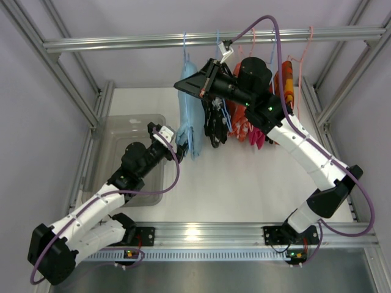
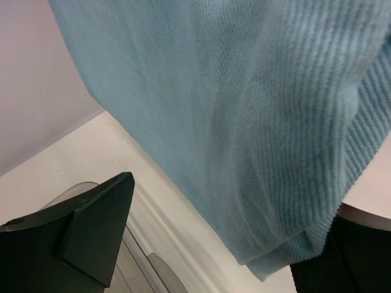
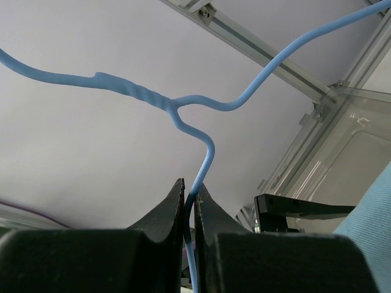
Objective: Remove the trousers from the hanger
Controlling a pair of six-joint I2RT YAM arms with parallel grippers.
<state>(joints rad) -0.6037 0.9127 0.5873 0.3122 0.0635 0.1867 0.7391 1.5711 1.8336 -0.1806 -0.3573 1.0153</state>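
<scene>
The right tool (image 3: 189, 210) is clamping the blue hanger (image 3: 208, 152). The left tool (image 2: 232, 201), jaws apart, is straddling the trousers (image 2: 244, 110), which are not yet coming off.

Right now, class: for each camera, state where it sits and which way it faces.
Top external: above and behind the bases, looking down at the table; both arms show.
Left wrist: on the left arm, facing the blue knitted trousers; its tool fingers show.
Right wrist: looking sideways at the blue wire hanger pinched in its tool.
Shared: top and left wrist both show the trousers.
</scene>
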